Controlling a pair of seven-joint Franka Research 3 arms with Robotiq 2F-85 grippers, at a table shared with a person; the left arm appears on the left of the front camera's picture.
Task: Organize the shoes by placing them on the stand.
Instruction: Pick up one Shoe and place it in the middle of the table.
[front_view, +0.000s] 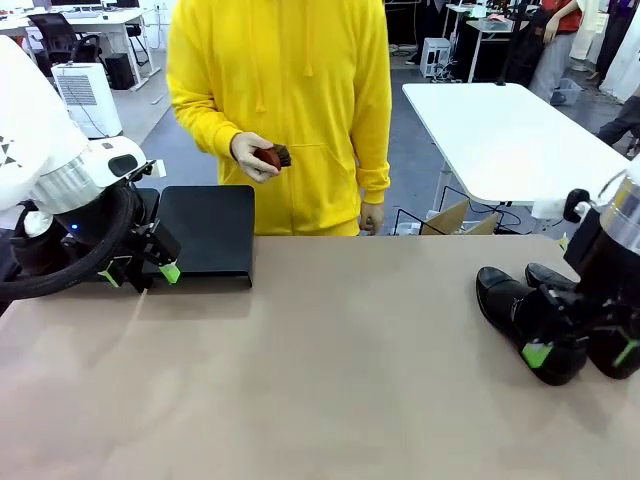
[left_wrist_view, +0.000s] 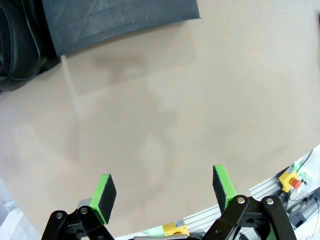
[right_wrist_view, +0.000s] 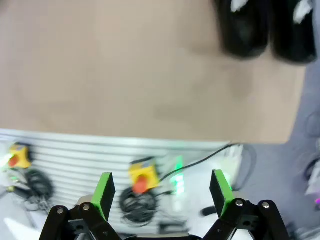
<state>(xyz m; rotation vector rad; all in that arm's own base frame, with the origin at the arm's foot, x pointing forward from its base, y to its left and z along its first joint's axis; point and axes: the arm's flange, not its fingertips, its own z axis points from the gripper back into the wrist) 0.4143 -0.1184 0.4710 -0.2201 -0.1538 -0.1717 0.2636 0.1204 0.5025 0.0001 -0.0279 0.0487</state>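
Two glossy black shoes (front_view: 508, 297) lie side by side at the table's right; the right wrist view shows them (right_wrist_view: 245, 27) blurred at the top, white paper inside. My right gripper (front_view: 582, 353) hangs open just in front of them, and its pads (right_wrist_view: 103, 192) are spread over the table edge. The matte-black stand (front_view: 208, 232) sits at the back left. My left gripper (front_view: 140, 272) is open at the stand's front left corner, nothing between its pads (left_wrist_view: 104, 196). The stand's edge (left_wrist_view: 120, 20) crosses the top of the left wrist view, with a glossy black shape (left_wrist_view: 20, 47), apparently a shoe, beside it.
A person in a yellow hoodie stands behind the stand, one hand holding a small brown brush (front_view: 271, 156). The tan tabletop (front_view: 320, 380) lies bare between the arms. A red emergency button (right_wrist_view: 140, 182) and cables sit below the table's near edge.
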